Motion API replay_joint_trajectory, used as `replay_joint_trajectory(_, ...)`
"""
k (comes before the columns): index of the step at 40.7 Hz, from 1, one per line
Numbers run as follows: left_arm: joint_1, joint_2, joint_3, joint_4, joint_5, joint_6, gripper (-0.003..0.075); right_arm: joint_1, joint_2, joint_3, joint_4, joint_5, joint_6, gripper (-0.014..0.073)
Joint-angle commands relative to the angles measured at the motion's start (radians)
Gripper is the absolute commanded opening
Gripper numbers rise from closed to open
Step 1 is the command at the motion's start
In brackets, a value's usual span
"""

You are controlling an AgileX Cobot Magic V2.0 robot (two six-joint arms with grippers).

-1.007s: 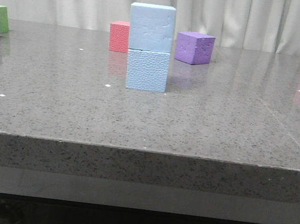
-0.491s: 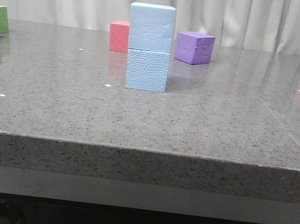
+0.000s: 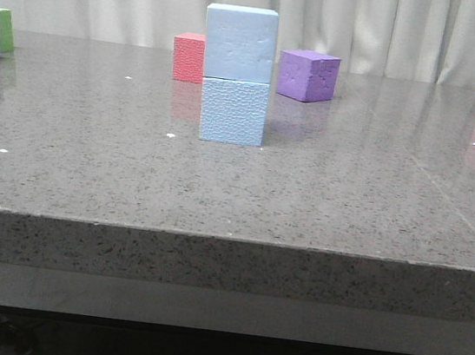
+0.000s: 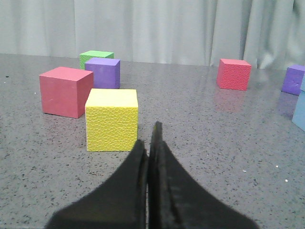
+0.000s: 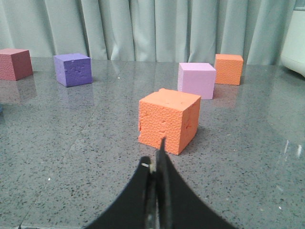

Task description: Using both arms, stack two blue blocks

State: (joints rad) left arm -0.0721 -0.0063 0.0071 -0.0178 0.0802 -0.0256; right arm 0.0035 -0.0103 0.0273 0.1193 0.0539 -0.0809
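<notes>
A: Front view first. Two blue blocks (image 3: 236,75) stacked near the middle of the table (image 3: 234,203), upper one sitting squarely, perhaps a shade to the left. Red cube (image 3: 188,56) just behind, purple cube (image 3: 307,75) to the right. No arms in sight.

B: Looks done, then. Risks?

A: Few. Could topple only from a knock by an arm swinging across, or a jolt to the table.

B: Left wrist view?

A: Left gripper (image 4: 149,143) pressed closed, holding nothing. Yellow cube (image 4: 112,119) just ahead. Only a sliver of blue at the frame edge, cut off.

B: Right wrist?

A: Right gripper (image 5: 156,164) closed too, empty, orange cube (image 5: 168,119) ahead. Stack barely visible there.
</notes>
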Motion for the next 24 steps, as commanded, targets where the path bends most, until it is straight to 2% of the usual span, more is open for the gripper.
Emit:
replay_joint_trajectory(1,0.001,-0.025,0.035,-0.009,-0.080,0.001,-0.0018,-0.003,-0.019,-0.001,0.002,-0.096,-0.007,-0.0017)
replay_joint_trajectory(6,0.001,-0.025,0.035,-0.009,-0.080,0.001,-0.0018,-0.003,-0.019,-0.001,-0.009,-0.102,-0.002,-0.0017)
replay_joint_trajectory(13,0.001,-0.025,0.035,-0.009,-0.080,0.001,-0.0018,-0.003,-0.019,-0.001,-0.107,-0.104,0.139,-0.0017)
replay_joint_trajectory(24,0.001,-0.025,0.035,-0.009,-0.080,0.001,-0.0018,-0.003,-0.019,-0.001,-0.106,-0.104,0.139,-0.0017)
